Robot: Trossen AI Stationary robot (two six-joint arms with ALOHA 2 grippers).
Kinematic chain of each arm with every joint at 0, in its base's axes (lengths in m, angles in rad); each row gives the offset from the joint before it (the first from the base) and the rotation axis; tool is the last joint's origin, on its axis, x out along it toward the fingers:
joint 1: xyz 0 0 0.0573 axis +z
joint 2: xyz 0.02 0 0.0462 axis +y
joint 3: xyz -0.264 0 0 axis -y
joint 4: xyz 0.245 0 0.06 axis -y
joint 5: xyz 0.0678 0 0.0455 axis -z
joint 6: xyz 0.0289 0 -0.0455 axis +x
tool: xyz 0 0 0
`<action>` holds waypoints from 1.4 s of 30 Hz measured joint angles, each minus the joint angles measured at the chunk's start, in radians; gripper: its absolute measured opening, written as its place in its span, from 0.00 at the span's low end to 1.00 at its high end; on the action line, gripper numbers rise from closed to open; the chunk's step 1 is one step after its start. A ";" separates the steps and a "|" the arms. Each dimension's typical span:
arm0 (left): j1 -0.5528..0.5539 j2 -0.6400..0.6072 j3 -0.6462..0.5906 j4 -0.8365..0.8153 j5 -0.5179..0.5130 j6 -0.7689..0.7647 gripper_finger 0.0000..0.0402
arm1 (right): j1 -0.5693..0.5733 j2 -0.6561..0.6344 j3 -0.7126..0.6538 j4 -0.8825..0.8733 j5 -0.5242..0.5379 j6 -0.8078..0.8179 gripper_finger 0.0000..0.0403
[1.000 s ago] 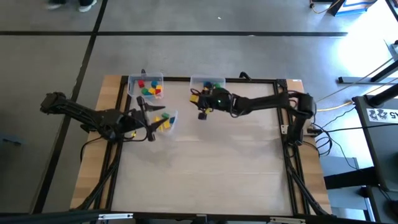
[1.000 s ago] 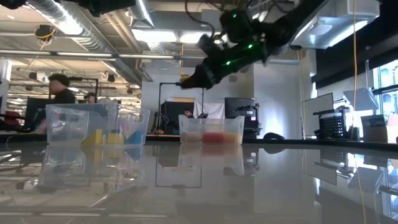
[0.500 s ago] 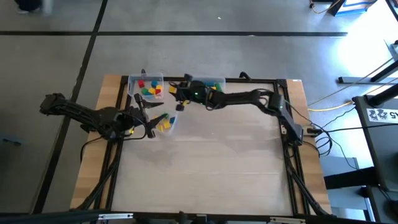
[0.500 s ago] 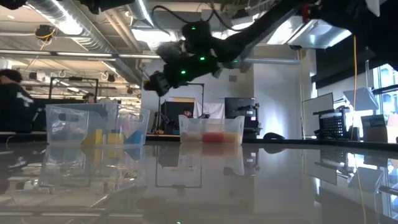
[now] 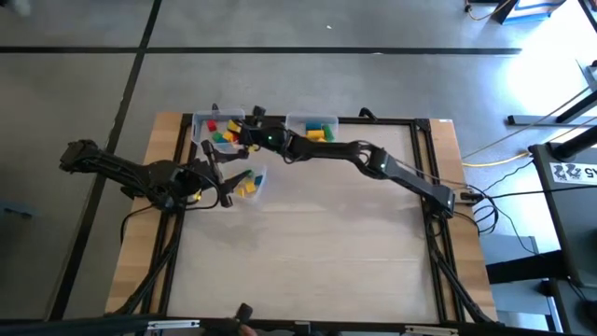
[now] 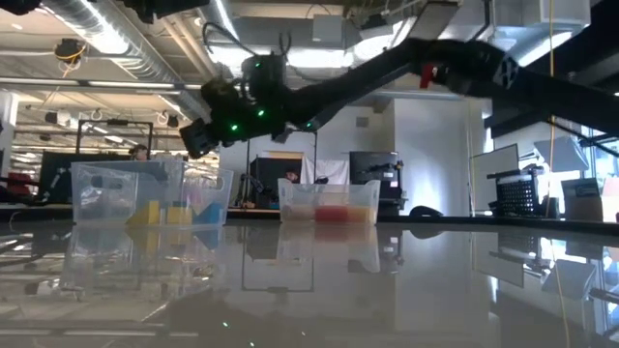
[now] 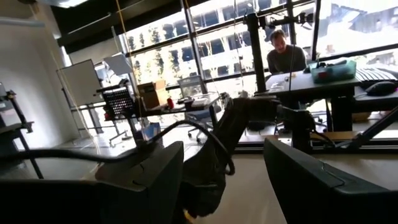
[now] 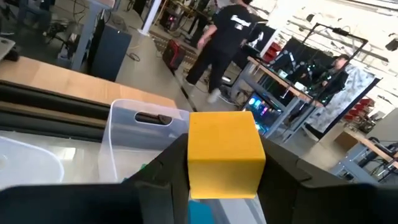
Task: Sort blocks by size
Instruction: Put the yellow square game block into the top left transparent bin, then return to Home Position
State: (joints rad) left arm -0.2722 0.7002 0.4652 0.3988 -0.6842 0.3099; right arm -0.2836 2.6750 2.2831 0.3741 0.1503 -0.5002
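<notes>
Figure: sorting partly done, seen from above the table. Landmark is the clear plastic bin at the back-left of the table (image 5: 218, 129), which holds red, yellow, green and blue small wooden blocks (image 5: 222, 133).

Right gripper (image 5: 244, 135): the right arm is stretched across the table, its gripper at the right rim of the landmark bin and raised above it. The fingers pinch a yellow wooden cube (image 8: 224, 154).

Left gripper (image 5: 221, 177): in front of the landmark bin, just beside a second clear bin (image 5: 250, 183) holding mostly yellow blocks. Its dark fingers (image 7: 140, 180) stand spread, nothing between them.

A third clear bin (image 5: 312, 126), to the right of the landmark bin along the same back edge, holds a few blocks, yellow and green among them.

Progress, as a judgement: all visible blocks already lie in bins, none loose on the tabletop. The carried cube is not yet released. Whether each bin matches one size cannot be told.

View comparison: the right wrist view shows the held cube best; in the high view the arm partly hides it. The low view shows the gripper's height above the bins (image 6: 128, 193). The left wrist view shows a seated person (image 7: 285, 53) far behind, no blocks
</notes>
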 joint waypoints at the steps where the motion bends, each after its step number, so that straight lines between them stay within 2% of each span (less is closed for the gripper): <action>1: 0.000 0.000 0.000 0.000 0.000 0.000 0.55 | 0.000 0.022 0.029 0.001 0.002 0.000 0.35; 7: 0.000 0.000 0.000 0.000 0.000 0.000 0.55 | 0.002 0.065 0.067 0.021 0.049 -0.002 0.38; 17: 0.000 0.000 0.000 -0.006 0.000 0.000 0.55 | 0.002 0.061 0.068 -0.020 0.041 -0.004 0.65; 22: 0.000 0.001 0.000 -0.031 0.000 -0.012 0.55 | 0.003 -0.018 0.068 -0.275 0.033 -0.044 0.68; 27: 0.000 -0.017 0.000 -0.054 0.000 -0.044 0.55 | 0.011 -0.188 0.069 -0.565 0.033 -0.181 0.66; 34: 0.000 -0.072 0.000 -0.143 0.003 -0.087 0.55 | 0.009 -0.354 0.067 -1.010 0.013 -0.253 0.63; 37: 0.001 -0.081 0.000 -0.180 0.018 -0.100 0.55 | 0.014 -0.430 0.069 -1.153 -0.044 -0.265 0.63; 42: 0.003 -0.083 0.000 -0.244 0.112 -0.102 0.55 | 0.023 -0.490 0.067 -1.370 -0.216 -0.265 0.63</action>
State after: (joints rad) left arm -0.2691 0.6170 0.4652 0.1548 -0.5719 0.2083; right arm -0.2607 2.1848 2.3501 -0.9957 -0.0662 -0.7650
